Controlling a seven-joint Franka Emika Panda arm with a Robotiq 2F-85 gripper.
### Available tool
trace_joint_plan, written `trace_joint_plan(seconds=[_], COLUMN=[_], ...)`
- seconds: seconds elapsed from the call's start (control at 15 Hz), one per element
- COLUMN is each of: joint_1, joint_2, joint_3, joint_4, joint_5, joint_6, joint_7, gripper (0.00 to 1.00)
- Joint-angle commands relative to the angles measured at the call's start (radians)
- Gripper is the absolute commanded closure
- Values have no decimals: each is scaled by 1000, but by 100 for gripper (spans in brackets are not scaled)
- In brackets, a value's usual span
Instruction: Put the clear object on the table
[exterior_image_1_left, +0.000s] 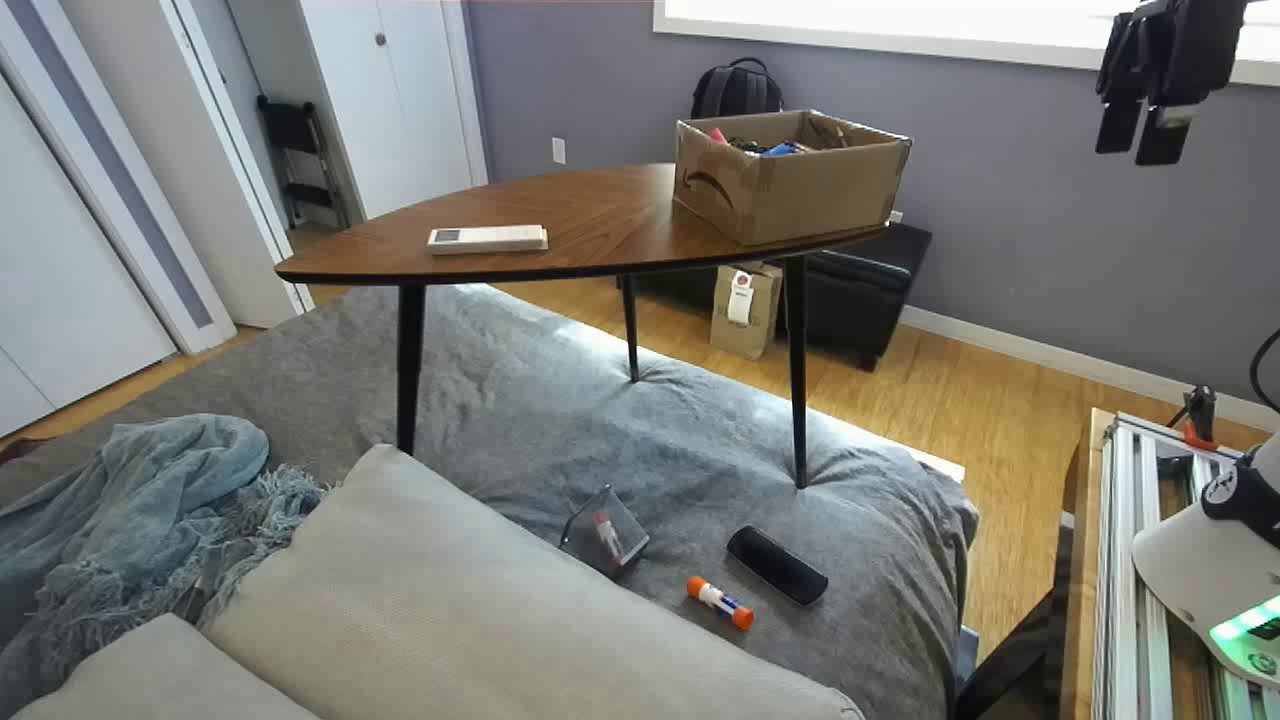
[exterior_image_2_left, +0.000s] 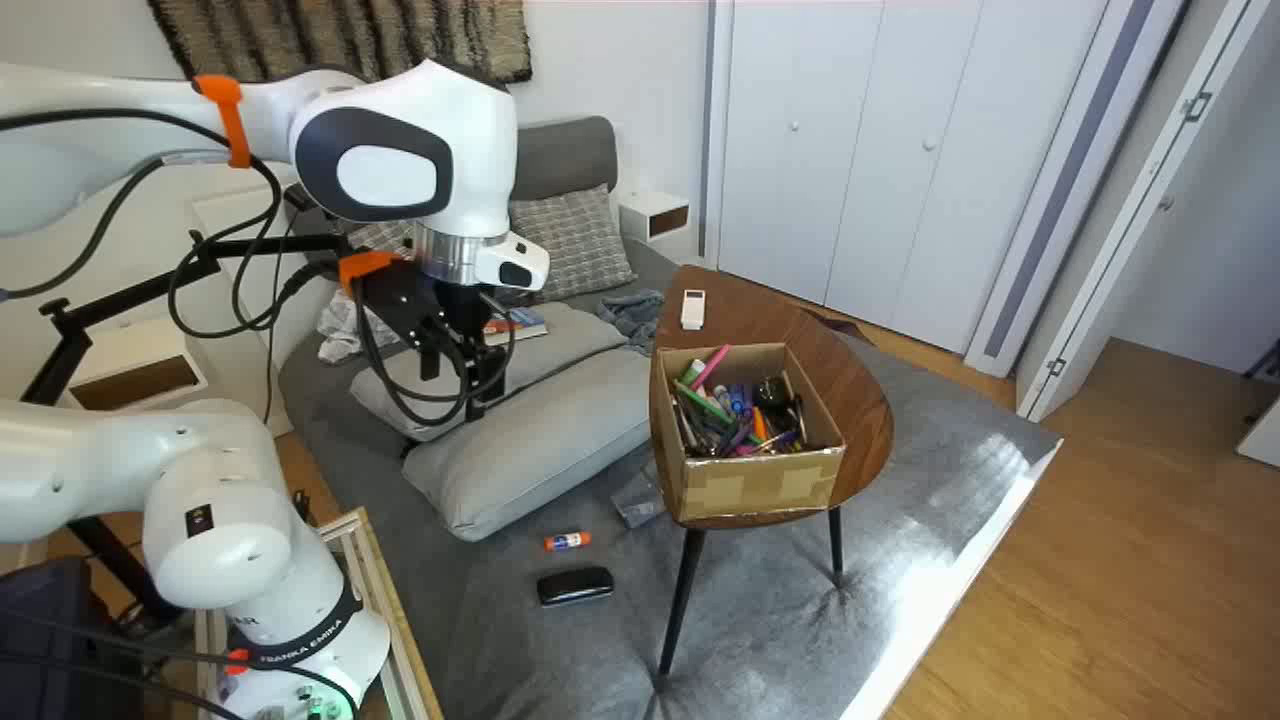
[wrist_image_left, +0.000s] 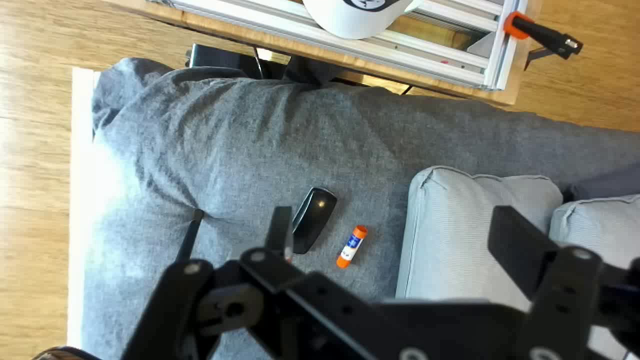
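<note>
One large grey bed is spreading out below me, and my white arm is reaching out over it. The wooden bench is standing on the bed, its thin black legs pressing down into it. A pale cushion is lying on the bed near the bench. On the bench top, toward one end, a cardboard box is sitting, carrying a jumble of pens, a pink one poking up past the rim.

My claw is hanging well above the bed, released: in the wrist view its fingers are standing wide apart, and the cushion and the bed are showing far below, between them.

The clear object is resting on the bed, lower than the bench top and near the edge of the cushion. An orange-and-white patch is showing in it; I am unable to tell whether I am seeing a reflection. A black case is lying on the bed too, apart from the clear object. Up on the bench a white block with a grey patch at one end is lying flat, apart from the box. Smaller again, a glue stick with orange ends is lying on the bed near the black case, the two not touching.
</note>
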Motion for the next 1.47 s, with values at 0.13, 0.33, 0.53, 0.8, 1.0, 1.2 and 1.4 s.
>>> trace_joint_plan(seconds=[0.13, 0.33, 0.53, 0.8, 1.0, 1.2, 1.4], joint_1=[-1, -1, -1, -14, 1, 31, 57], joint_2=[1, 1, 1, 49, 117, 197, 298], joint_3=[1, 1, 1, -69, -137, -200, -238], joint_4=[1, 1, 1, 63, 163, 265, 354], joint_5=[1, 1, 1, -80, -162, -179, -124], joint_6=[-1, -1, -1, 19, 29, 90, 100], joint_7=[-1, -1, -1, -103, -240, -400, -597], gripper=[0, 0, 0, 0, 0, 0, 0])
